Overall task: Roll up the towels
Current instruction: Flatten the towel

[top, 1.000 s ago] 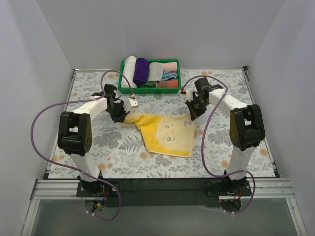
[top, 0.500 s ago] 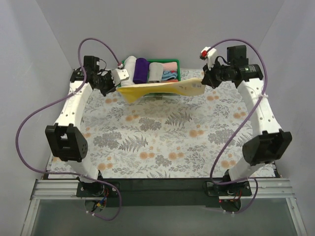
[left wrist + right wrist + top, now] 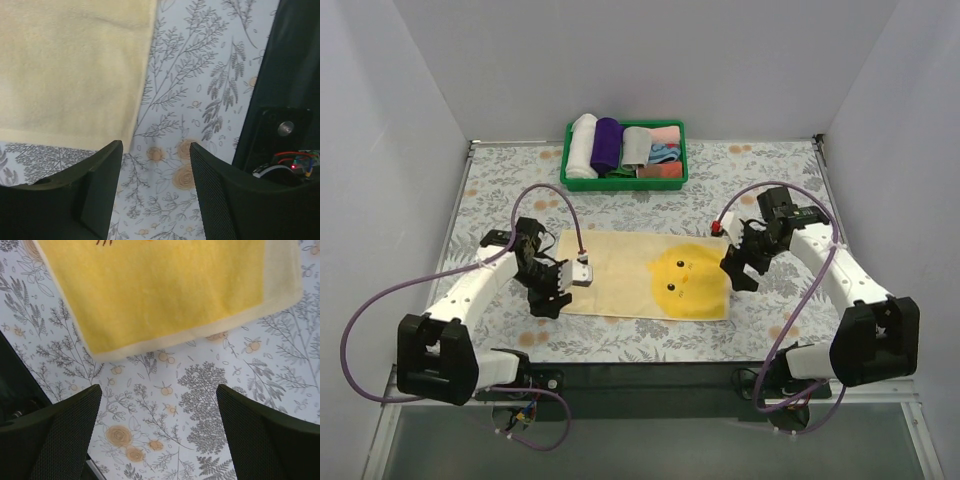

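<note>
The pale yellow towel point(image 3: 640, 275) lies spread flat on the flowered table, its printed chick face up; it also shows in the left wrist view point(image 3: 70, 65) and the right wrist view point(image 3: 165, 290). My left gripper point(image 3: 548, 300) point(image 3: 155, 165) is open just off the towel's near left corner, with only tablecloth between its fingers. My right gripper point(image 3: 738, 278) point(image 3: 159, 410) stands wide open off the middle of the right edge and holds nothing. A light grey towel point(image 3: 636, 147) sits rolled in the basket.
A green basket point(image 3: 623, 183) at the back centre holds a white roll point(image 3: 583, 145), a purple roll point(image 3: 606, 143), and pink and blue folded cloths point(image 3: 666, 145). White walls stand around the table. The black base rail point(image 3: 295, 75) runs along the near edge.
Both grippers carried the yellow towel from up near the basket down to the near part of the table, laid it flat, then opened and let it go.
</note>
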{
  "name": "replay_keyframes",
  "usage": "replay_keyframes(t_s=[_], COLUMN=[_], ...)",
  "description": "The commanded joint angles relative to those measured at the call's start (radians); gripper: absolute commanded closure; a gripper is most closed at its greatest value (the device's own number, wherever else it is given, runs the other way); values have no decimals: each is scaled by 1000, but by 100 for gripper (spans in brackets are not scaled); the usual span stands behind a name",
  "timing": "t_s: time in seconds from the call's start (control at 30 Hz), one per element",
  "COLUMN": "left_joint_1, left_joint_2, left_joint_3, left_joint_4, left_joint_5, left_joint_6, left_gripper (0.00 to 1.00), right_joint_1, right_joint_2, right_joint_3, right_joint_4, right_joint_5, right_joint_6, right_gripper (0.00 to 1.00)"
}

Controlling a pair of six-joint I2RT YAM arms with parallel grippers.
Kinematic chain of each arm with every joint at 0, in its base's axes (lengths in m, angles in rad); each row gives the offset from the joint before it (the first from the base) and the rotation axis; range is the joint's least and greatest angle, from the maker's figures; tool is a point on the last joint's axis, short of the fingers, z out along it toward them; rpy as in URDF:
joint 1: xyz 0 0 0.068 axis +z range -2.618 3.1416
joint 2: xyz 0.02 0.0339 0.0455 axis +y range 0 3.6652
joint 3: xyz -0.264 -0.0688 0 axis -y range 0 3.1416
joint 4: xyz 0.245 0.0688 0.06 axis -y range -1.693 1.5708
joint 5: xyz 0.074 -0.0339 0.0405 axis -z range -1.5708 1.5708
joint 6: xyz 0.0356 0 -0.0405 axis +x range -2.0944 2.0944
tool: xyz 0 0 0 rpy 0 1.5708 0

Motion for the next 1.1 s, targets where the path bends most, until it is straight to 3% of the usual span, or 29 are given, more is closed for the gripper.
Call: replay_keyframes(t_s=[0.0,0.07,0.13,0.17,0.2,0.3,0.4,0.7,0.9,1.07], left_joint_1=[-9,-10,-9,-10,-10,-9,3,16,40,72], left_joint_2=[-75,-75,-45,-26,18,157,257,422,549,637], left_joint_3=[23,62,83,91,102,143,189,172,206,312], left_joint_4=[-43,-41,14,46,81,192,279,419,470,467], left_joint_5=[43,38,37,31,28,0,-14,-70,-106,-86], left_joint_6=[-5,-14,-77,-109,-141,-283,-422,-525,-565,-585], left_gripper=[46,46,47,50,52,64,76,77,77,77], right_joint_1=[-1,-1,-1,-1,1,21,38,62,56,45], right_joint_2=[-128,-153,-136,-112,-80,73,173,399,568,614], right_joint_3=[27,29,31,49,61,96,115,122,263,389], right_joint_4=[-17,-27,-22,-24,-24,-2,61,188,231,205], right_joint_5=[49,63,67,63,55,35,51,101,222,265], right_joint_6=[-96,-104,-75,-50,-21,117,238,359,399,404], right_gripper=[12,12,18,23,38,59,68,71,73,71])
